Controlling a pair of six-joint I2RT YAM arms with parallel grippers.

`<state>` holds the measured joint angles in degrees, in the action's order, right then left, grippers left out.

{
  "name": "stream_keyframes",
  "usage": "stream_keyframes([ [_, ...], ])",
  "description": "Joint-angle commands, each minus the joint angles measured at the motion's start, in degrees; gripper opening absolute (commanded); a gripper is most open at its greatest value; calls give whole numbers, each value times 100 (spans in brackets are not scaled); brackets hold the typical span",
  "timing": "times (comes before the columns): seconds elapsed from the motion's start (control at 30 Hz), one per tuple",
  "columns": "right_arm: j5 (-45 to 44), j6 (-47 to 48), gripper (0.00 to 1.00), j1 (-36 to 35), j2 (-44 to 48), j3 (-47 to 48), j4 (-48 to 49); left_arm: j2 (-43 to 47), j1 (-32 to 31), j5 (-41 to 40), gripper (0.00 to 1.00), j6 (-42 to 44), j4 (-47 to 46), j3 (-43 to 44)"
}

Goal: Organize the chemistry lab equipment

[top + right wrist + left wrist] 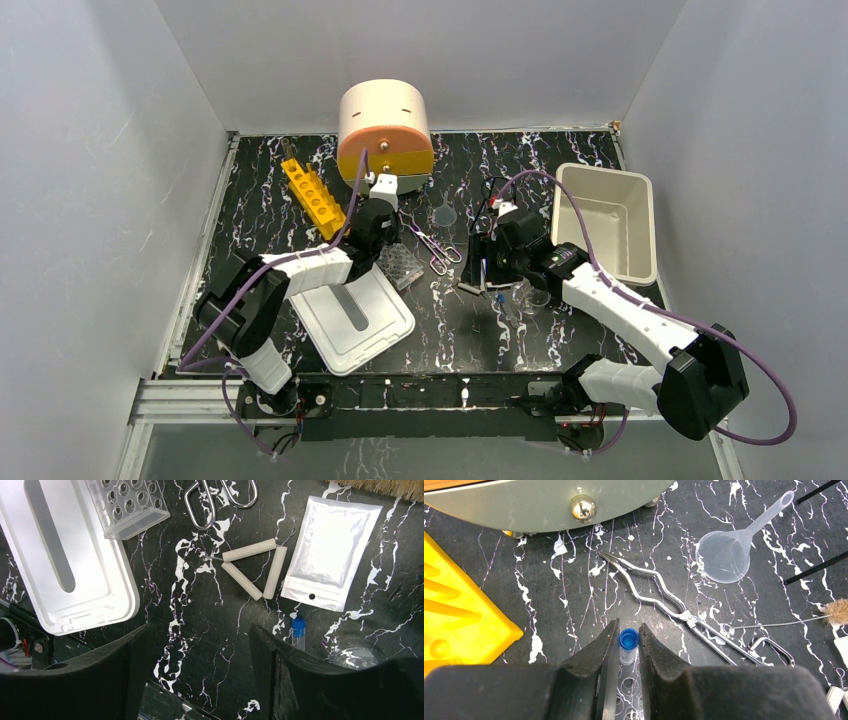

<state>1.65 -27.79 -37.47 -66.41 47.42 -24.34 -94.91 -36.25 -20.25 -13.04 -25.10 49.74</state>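
Note:
My left gripper [628, 630] is shut on a small clear tube with a blue cap [628, 639], held upright over the clear well plate [631, 695]. In the top view this gripper [383, 250] hangs by the well plate [402, 265], right of the yellow rack [313, 198]. Metal scissor-like tongs [659, 600] and a clear plastic funnel [724, 555] lie just ahead of it. My right gripper [200, 630] is open above bare table. Beyond it lie the white triangle [252, 572], a white pouch [332, 550], a second blue-capped tube [298, 632] and a clear dish [355, 657].
The round peach and orange drawer unit [384, 125] stands at the back, its knob [583, 507] close to my left gripper. The white lid [352, 320] lies at the front left and the white bin [605, 220] at the right. A small brush [836, 611] and black tripod legs [819, 567] lie to the right.

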Motion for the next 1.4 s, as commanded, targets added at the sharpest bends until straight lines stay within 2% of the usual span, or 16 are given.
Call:
stream_keyframes([
  [0.0,-18,97,77,43,4,146,-138,39,-48,-258,0,22,-519,-131],
  [0.3,-33,93,76,60,34,180,-288,-71,-150,-669,0,-124,-1114,-440],
  [0.83,-38,-12,77,70,152,192,-387,-372,-268,-856,1,-121,-1278,-503],
  [0.87,-34,-1,77,70,142,197,-381,-378,-273,-883,8,-122,-1270,-498],
  [0.97,-18,11,77,73,155,198,-362,-313,-272,-917,18,-112,-1261,-475],
  [1.13,-6,-25,77,69,195,158,-318,-64,-266,-979,20,-331,-1133,-511],
  [1.17,1,-33,77,73,210,148,-310,-14,-270,-987,23,-364,-1115,-528],
  [1.27,17,-33,77,72,241,128,-299,131,-267,-1086,42,-484,-1073,-569],
  [1.37,20,-12,77,74,277,136,-313,281,-270,-1159,55,-516,-962,-513],
])
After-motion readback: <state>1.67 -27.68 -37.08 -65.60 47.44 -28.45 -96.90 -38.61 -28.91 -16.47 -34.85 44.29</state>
